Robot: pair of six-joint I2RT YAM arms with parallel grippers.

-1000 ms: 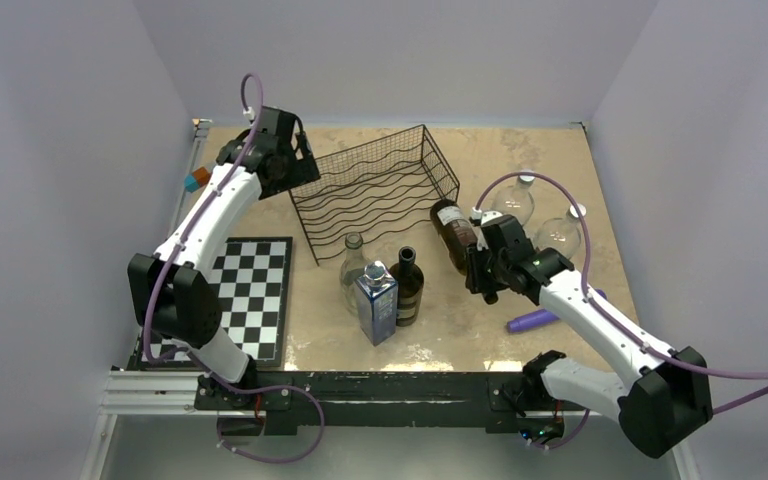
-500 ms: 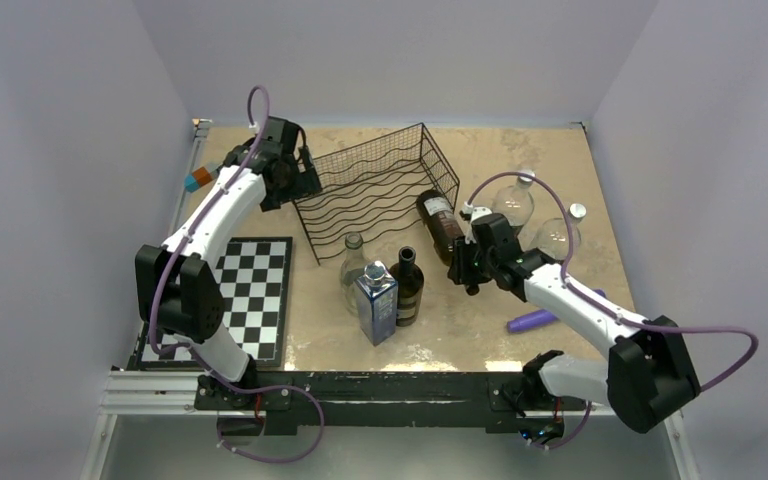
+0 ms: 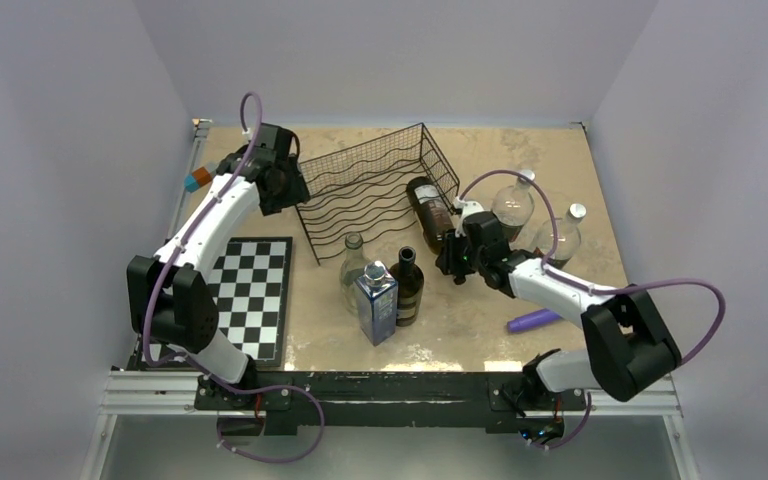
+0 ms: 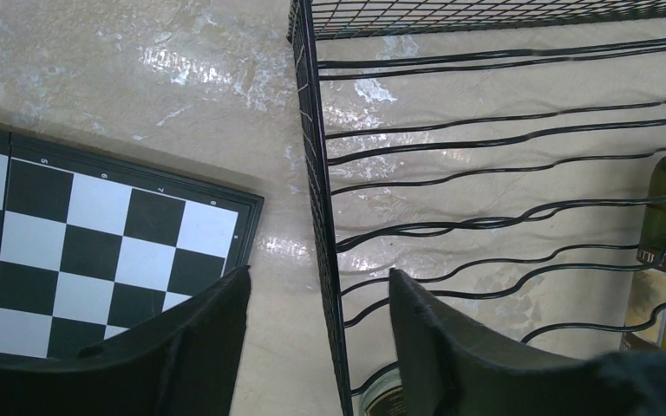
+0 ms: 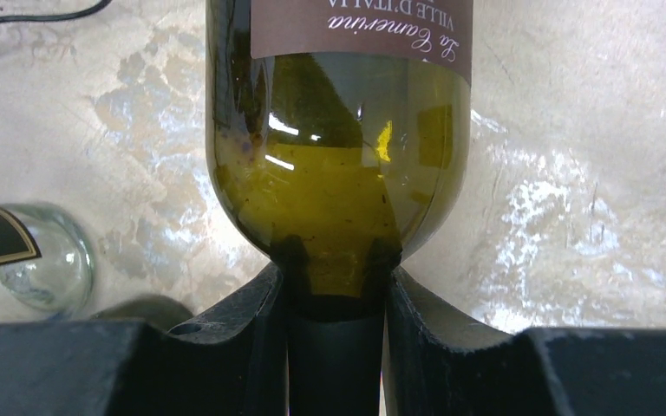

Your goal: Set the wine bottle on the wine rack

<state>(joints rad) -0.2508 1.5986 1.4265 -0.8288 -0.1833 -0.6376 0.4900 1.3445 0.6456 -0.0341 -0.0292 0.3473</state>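
Observation:
The black wire wine rack [image 3: 375, 190] lies at the back centre of the table, its wavy shelves [image 4: 486, 139] filling the right half of the left wrist view. My left gripper [image 3: 295, 186] is at the rack's left side, open. Its fingers [image 4: 438, 347] straddle the mesh side wall with a gap on each side, and the gripper [image 4: 319, 277] touches nothing. The wine bottle [image 3: 427, 212], olive-green glass with a brown label [image 5: 338, 173], tilts beside the rack's right front corner. My right gripper [image 3: 457, 256] is shut on its neck [image 5: 336, 290].
In front of the rack stand a clear bottle [image 3: 352, 262], a blue bottle [image 3: 376, 300] and a dark bottle [image 3: 407, 285]. Two round clear flasks [image 3: 513, 200] [image 3: 557, 235] stand at the right. A purple object [image 3: 533, 320] lies near right. A chessboard [image 3: 245, 290] lies at the left.
My right arm carried the bottle left and back, up to the rack's right front corner. My left gripper shifted onto the rack's left wall and its jaws narrowed.

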